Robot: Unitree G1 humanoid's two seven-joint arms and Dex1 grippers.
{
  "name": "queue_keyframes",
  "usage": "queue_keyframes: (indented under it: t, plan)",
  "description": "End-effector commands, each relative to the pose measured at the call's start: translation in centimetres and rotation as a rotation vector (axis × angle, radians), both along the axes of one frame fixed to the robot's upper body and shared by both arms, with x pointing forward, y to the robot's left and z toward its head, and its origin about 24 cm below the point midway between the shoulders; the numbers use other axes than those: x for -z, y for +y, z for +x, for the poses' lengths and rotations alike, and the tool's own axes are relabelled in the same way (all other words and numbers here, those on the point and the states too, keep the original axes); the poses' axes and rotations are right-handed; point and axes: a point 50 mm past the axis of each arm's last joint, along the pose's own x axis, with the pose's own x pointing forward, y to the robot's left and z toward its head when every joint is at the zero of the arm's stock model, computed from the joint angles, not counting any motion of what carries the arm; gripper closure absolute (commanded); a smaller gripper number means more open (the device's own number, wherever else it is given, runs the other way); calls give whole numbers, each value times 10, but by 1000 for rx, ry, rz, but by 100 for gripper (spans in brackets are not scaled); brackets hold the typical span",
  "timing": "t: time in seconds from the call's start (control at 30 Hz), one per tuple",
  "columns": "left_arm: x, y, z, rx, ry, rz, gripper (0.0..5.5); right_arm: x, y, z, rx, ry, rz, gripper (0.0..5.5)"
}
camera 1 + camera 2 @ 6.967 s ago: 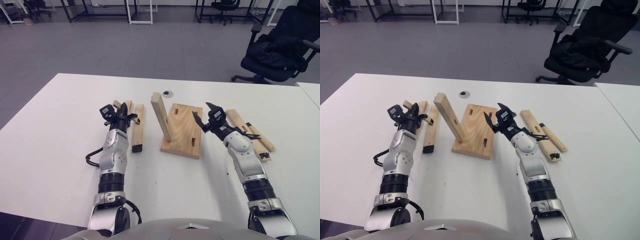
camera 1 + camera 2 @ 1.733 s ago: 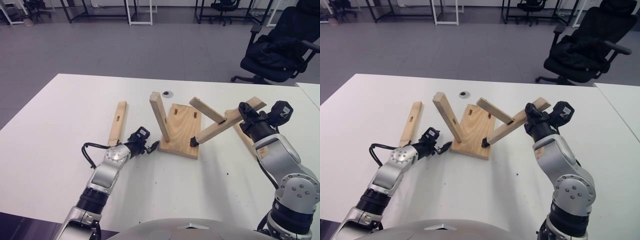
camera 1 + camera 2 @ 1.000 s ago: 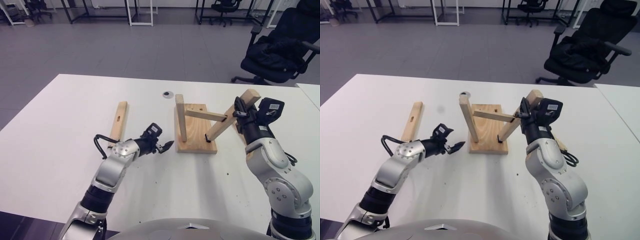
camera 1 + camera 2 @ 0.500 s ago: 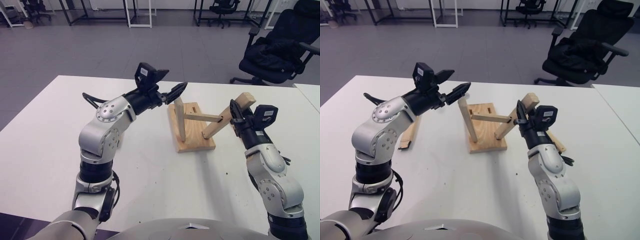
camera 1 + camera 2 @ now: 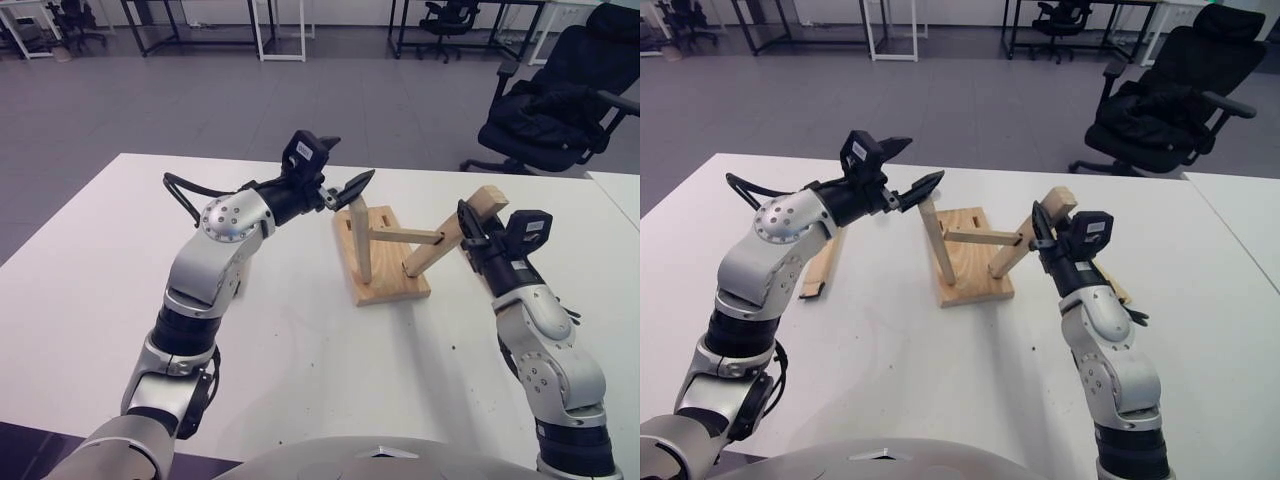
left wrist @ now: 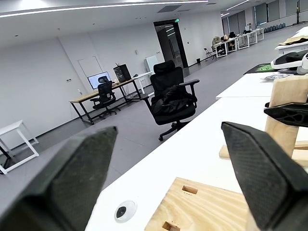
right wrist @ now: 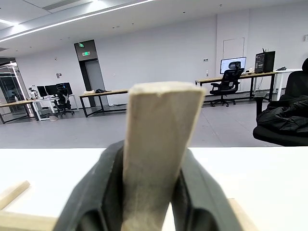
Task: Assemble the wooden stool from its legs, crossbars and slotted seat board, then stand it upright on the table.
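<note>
**Stool part-built on the board; right gripper clamped on a leg, left gripper empty**

Head camera, both eyes. We find the seat board [image 5: 392,286] lying flat on the white table [image 5: 80,300], toward the far middle. An upright leg [image 5: 361,245] stands on the board's left part. A crossbar [image 5: 405,235] runs roughly level from it to a tilted leg [image 5: 433,253]. The tilted leg's lower end rests on the board's right part, and we cannot tell whether it sits in a slot. The right gripper [image 5: 470,225] is clamped on the tilted leg near its upper end. The left gripper [image 5: 355,157] hangs in the air just beside the top of the upright leg, fingers spread wide with nothing between them. A loose leg [image 5: 826,255] lies flat on the table to the left, partly under the left arm and well apart from the board.

Left wrist view. We see two dark fingers [image 6: 72,183] standing far apart. Between them lie the seat board with its slots [image 6: 188,189] and a round cable port [image 6: 125,210] in the tabletop. An office chair [image 6: 173,101] stands on the floor beyond.

Right wrist view. The tilted leg rises between the two pads [image 7: 98,192], which press against both of its sides.
</note>
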Motion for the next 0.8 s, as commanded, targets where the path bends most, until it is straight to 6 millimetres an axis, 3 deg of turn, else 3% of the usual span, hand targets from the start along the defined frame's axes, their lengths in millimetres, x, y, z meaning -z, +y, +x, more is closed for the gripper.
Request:
queue_keyframes:
  t: [0.03, 0.47, 0.8]
  plan:
    - [59, 4, -1, -37, 196, 162, 153, 58, -11, -16, -9, 304, -96, 439]
    - [82, 4, -3, -47, 185, 243, 153, 73, -17, -23, -72, 341, -192, 431]
    - [61, -4, -6, -21, 90, 224, 153, 27, 6, -5, -128, 174, -16, 431]
